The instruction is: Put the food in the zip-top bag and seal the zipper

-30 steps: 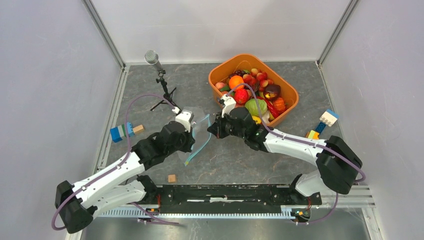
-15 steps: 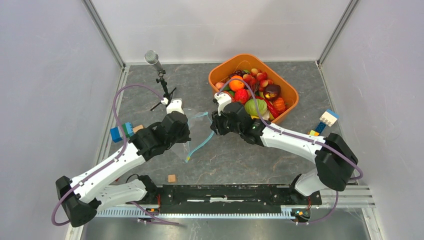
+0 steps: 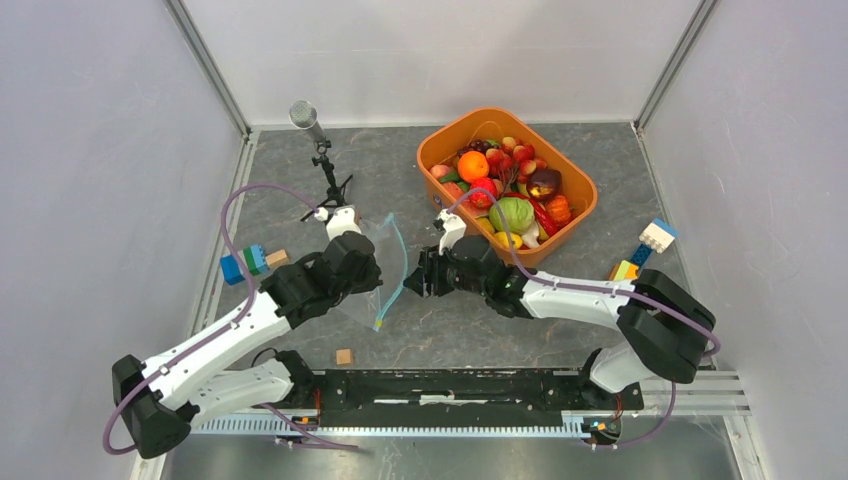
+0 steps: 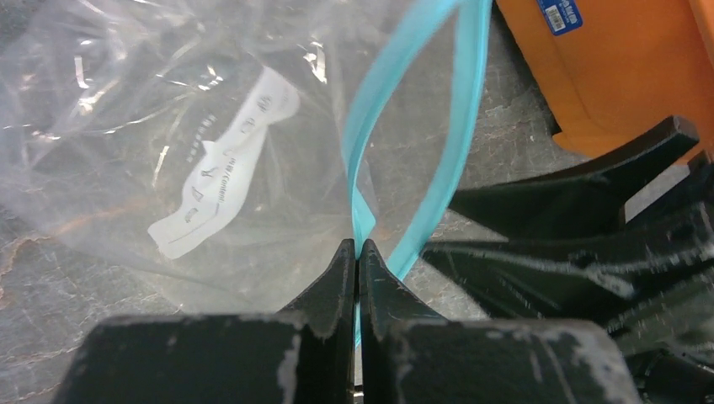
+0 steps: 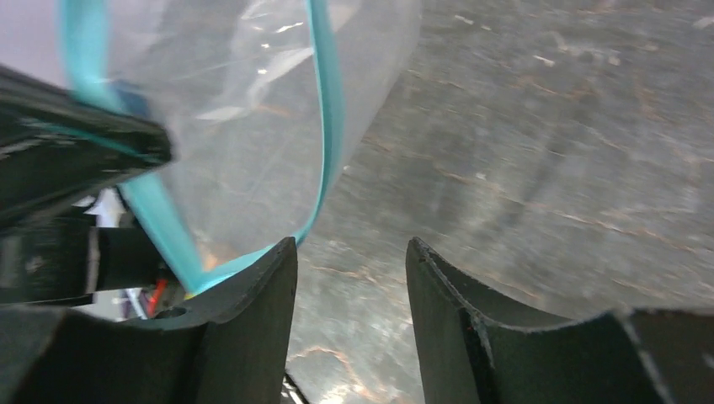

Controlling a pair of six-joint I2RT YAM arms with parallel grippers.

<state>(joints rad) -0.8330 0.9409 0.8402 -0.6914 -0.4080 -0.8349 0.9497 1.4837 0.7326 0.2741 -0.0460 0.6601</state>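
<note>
The left gripper [image 4: 357, 251] fingers pinch the teal zipper [image 4: 473, 84] of the zip-top bag [image 4: 126, 109]; the right gripper [image 5: 351, 252] fingers stand open beside it.

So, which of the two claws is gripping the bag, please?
The left claw: its jaws pinch the teal zipper, while the right claw stands open, holding nothing.

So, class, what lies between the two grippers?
The zipper of the zip-top bag, pinched by the left gripper; right gripper open. Top view shows it.
</note>
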